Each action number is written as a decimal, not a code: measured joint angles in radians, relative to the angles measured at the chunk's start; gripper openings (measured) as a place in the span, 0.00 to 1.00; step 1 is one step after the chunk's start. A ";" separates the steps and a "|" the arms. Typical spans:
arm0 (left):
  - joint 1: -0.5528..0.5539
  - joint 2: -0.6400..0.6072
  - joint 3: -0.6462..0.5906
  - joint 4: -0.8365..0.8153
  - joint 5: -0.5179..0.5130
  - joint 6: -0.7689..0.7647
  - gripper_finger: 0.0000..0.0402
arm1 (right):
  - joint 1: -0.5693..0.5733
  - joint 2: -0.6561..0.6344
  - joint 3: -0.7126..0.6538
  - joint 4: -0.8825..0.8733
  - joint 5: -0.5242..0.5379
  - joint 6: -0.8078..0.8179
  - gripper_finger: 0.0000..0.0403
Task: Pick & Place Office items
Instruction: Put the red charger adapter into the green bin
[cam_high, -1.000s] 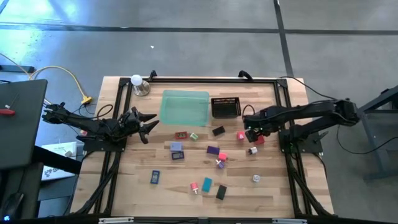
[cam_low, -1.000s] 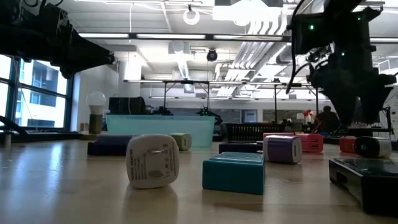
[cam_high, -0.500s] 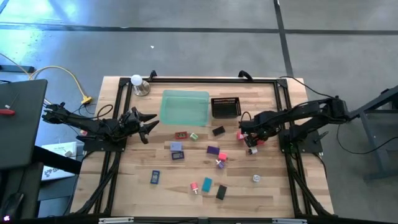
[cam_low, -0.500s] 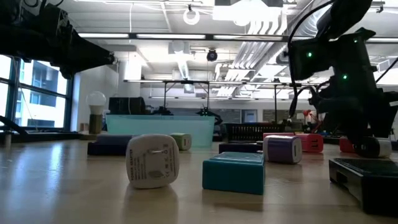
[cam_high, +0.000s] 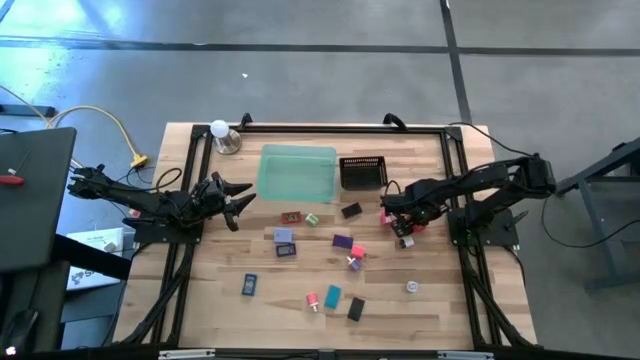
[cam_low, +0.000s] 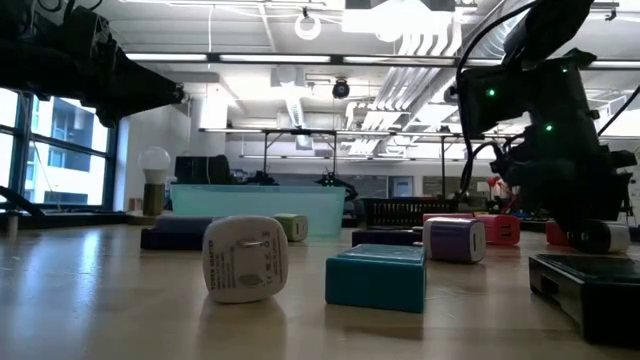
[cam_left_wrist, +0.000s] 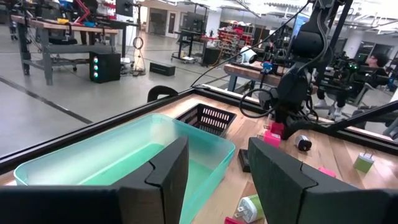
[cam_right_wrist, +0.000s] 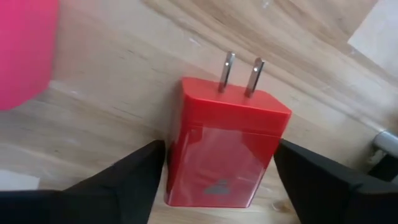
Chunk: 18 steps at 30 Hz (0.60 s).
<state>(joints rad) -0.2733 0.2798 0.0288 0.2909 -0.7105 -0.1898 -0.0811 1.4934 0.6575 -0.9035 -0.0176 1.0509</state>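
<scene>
Small office items lie scattered on the wooden table. One of them is a red plug adapter (cam_right_wrist: 224, 149) that lies flat with its two prongs (cam_right_wrist: 241, 73) pointing away. My right gripper (cam_high: 404, 221) points straight down over it, low at the table, with one dark finger on each long side of the adapter. A pink item (cam_right_wrist: 25, 50) lies beside it. At the table's left, my left gripper (cam_left_wrist: 214, 168) hovers level and open, facing the green tray (cam_high: 297, 172). My right gripper comes from above, pointing down, with one finger (cam_right_wrist: 134, 177) close against each long side of the red adapter (cam_right_wrist: 177, 155). Whether they touch it, I cannot tell. The adapter lies flat on the table.
A black mesh basket (cam_high: 363, 172) stands right of the tray at the far side. A light bulb (cam_high: 219, 130) stands at the far left corner. Purple, teal, black and white items (cam_high: 342, 242) lie across the middle and near part. A white cylinder (cam_high: 406, 241) lies just near my right gripper.
My right gripper has come down to the table over the red adapter and shifted slightly toward the table's left. The items have stayed where they were.
</scene>
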 joint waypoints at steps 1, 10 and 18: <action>0.000 0.000 0.000 0.000 0.000 0.000 0.40 | 0.000 0.001 0.000 0.003 -0.009 0.001 0.69; 0.000 0.000 0.000 0.000 0.000 -0.002 0.40 | 0.002 0.001 0.000 0.005 -0.007 -0.058 0.49; 0.000 0.000 0.000 0.002 0.000 -0.002 0.40 | 0.073 -0.019 0.068 -0.032 0.114 -0.102 0.49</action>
<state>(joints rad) -0.2733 0.2798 0.0288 0.2924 -0.7105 -0.1917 -0.0076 1.4745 0.7257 -0.9354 0.0967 0.9493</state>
